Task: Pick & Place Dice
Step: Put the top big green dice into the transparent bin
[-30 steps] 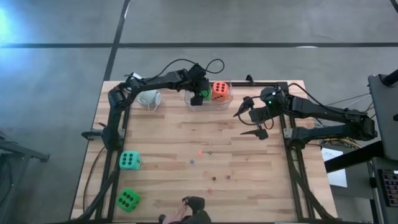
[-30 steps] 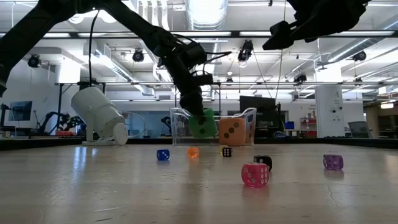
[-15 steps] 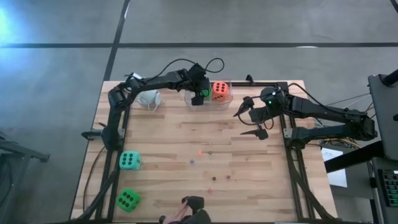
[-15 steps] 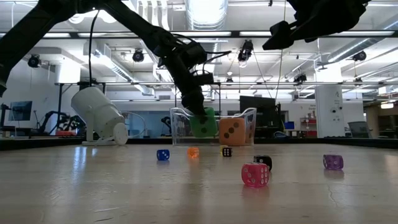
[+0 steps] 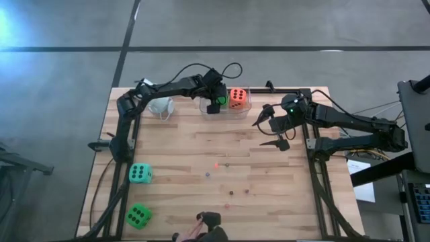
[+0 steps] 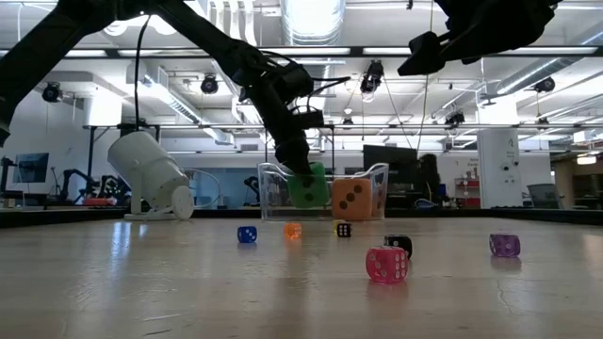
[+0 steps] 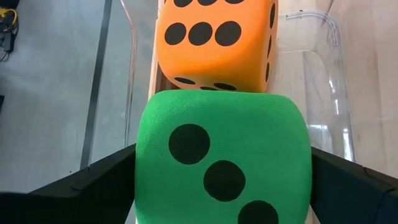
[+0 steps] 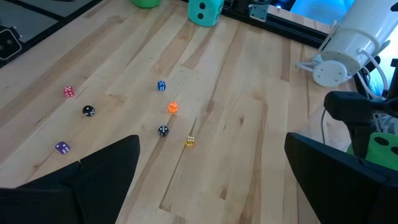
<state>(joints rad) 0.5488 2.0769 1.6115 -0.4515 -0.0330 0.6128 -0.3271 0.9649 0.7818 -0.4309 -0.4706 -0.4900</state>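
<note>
Your green die [image 7: 222, 168] sits between the left pincer's [image 5: 213, 105] dark fingers [image 7: 87, 186], which are open at its two flanks, three black pips facing the wrist camera. In the low view it is inside the clear plastic bin [image 6: 379, 179] at the far edge of the worktop [image 5: 269, 175], touching or just beside the orange-red die [image 5: 236, 98] already lying in there; I cannot tell whether its underside rests on the bin floor.

The step in hand looks like the placing of this die. Your next move, as I judge it, is to lift the open fingers straight up so they clear the bin wall without dragging either die out.

Two more large dice wait near the left corner on the near side of the worktop: the teal die [image 5: 140, 173] and, nearer the edge, a second green die [image 5: 138, 216]. Several tiny dice lie scattered about the middle, among them a pink one [image 6: 386, 265], a purple one [image 6: 504, 245] and a blue one [image 6: 246, 234].

Your right pincer [image 5: 267, 127] hovers above the worktop on the right side, fingers wide apart and holding nothing. A white cup [image 6: 151, 174] lies tipped on its side near the bin.
</note>
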